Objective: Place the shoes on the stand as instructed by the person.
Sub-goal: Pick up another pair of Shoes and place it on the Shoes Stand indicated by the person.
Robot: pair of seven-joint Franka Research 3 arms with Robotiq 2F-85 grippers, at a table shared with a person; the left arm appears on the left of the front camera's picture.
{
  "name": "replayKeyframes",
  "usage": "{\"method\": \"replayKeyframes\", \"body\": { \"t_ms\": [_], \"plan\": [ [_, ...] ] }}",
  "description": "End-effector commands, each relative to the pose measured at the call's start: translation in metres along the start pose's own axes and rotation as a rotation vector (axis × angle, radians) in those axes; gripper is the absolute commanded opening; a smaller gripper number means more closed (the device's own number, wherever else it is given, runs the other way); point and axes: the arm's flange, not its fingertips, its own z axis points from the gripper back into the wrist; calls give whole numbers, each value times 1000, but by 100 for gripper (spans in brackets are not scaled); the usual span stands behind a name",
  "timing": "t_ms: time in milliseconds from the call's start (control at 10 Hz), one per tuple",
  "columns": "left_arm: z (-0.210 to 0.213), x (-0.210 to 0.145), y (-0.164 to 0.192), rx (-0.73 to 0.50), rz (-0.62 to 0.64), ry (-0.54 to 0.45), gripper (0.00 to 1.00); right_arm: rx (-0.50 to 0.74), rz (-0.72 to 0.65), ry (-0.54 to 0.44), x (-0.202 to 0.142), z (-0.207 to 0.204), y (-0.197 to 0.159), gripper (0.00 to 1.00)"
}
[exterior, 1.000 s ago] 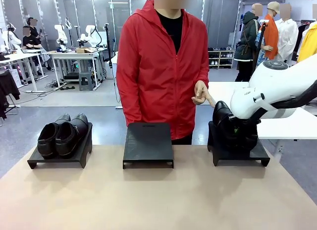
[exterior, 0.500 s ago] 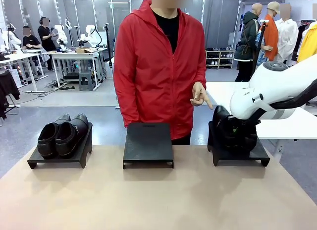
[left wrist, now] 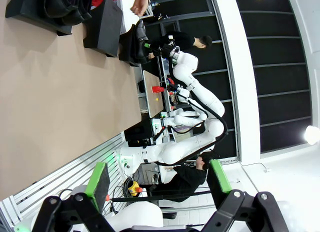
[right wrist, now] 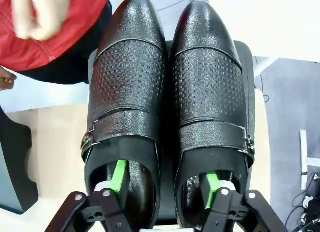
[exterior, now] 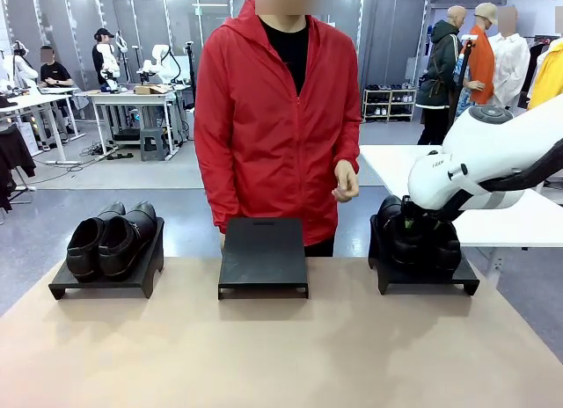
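A: Our right hand (right wrist: 162, 189) has a finger (right wrist: 118, 174) down inside each shoe of the right pair (right wrist: 167, 117), one green pad per opening. The fingers stand spread apart, yet we cannot tell whether they press outward on the inner walls or hang free in there.

B: So we cannot say whether the pair is held. Where does it sit?

A: Side by side on the right stand (exterior: 427, 274), toes pointing to the far side, toward the person (exterior: 280, 118).

B: Then the step in hand looks like letting go. To do it well, we judge the fingers should come loose of the leather and lift straight up out of the openings, so no heel catches and drags a shoe off the stand.

A: Agreed. Our left hand (left wrist: 159, 178) hangs wide apart over the near side of the surface (left wrist: 55, 97), holding nothing.

B: And farther out?

A: The other pair (exterior: 113, 239) rests on the left stand (exterior: 107, 276); the middle stand (exterior: 263, 254) carries no shoes. The person's hand (exterior: 345, 181) is drawn in at the waist, above and just left of the right stand.
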Motion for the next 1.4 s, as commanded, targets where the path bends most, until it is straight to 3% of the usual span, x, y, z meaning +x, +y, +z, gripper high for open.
{"method": "replayKeyframes", "body": {
  "t_ms": [0,100,200,1300],
  "plan": [
    [-1,-1,-1,-12,-27,-9,100,27,1,-27,-3,3,0,89],
    [-1,-1,-1,-12,-27,-9,100,20,-1,-31,-2,4,0,98],
    [-1,-1,-1,-12,-27,-9,100,14,-7,-31,1,6,-2,100],
    [-1,-1,-1,-12,-27,-9,100,4,-4,-6,1,2,0,100]
  ]
}}
